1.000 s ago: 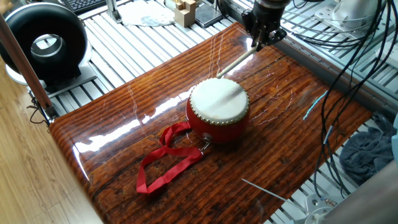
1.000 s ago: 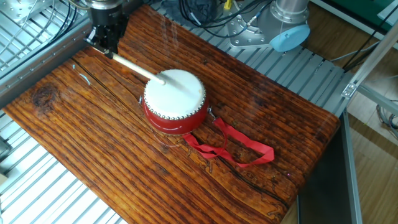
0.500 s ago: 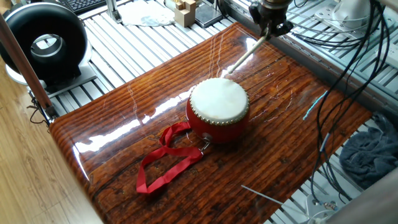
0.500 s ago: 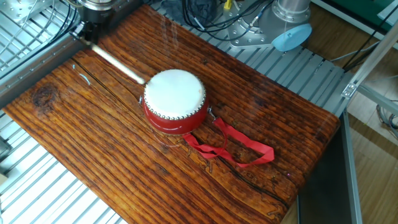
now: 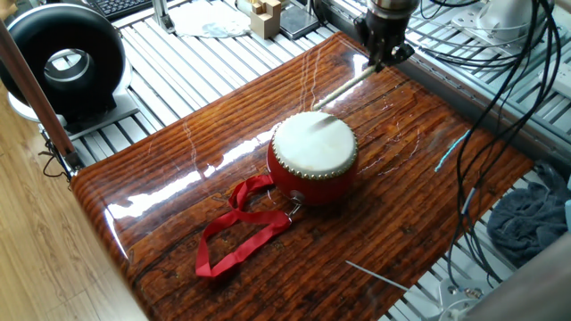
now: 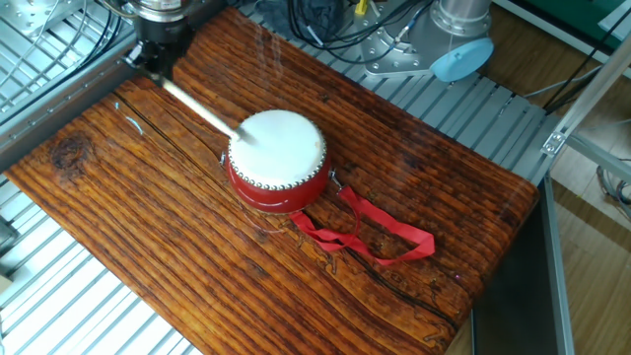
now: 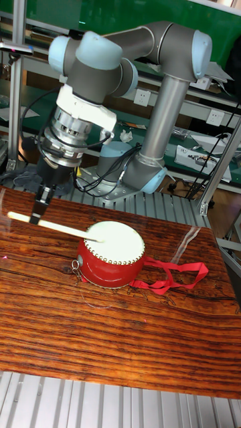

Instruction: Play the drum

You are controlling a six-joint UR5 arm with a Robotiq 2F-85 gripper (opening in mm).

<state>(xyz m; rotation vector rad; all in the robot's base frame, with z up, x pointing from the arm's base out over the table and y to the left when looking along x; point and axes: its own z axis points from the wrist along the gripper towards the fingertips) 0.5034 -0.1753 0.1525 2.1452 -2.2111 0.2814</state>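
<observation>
In the tall fixed view, the gripper (image 7: 39,208) is seen at the left, hanging from the grey and blue arm (image 7: 161,87), with its fingers clamped on a thin pale stick (image 7: 57,228). The stick is held low and nearly level, its free end sticking out to the left of the fingers and its other end reaching the near left edge of the drum (image 7: 110,254). Whether the tip is actually touching the cream skin cannot be told for sure. The drum is set upright near the middle of the glossy wooden table (image 7: 100,334), red body below, pale skin on top, a ring of studs round the rim. A small metal ring (image 7: 73,267) is seen low on its left side. To the right of the drum, a red ribbon (image 7: 175,275) is laid in loose loops on the wood, one end joined to the drum.

In one fixed view the gripper (image 5: 384,49) is seen closed on the stick (image 5: 343,85) at the far edge of the table. In the other fixed view the stick (image 6: 202,106) is seen slanting from the gripper (image 6: 158,61) to the drum (image 6: 278,160).
</observation>
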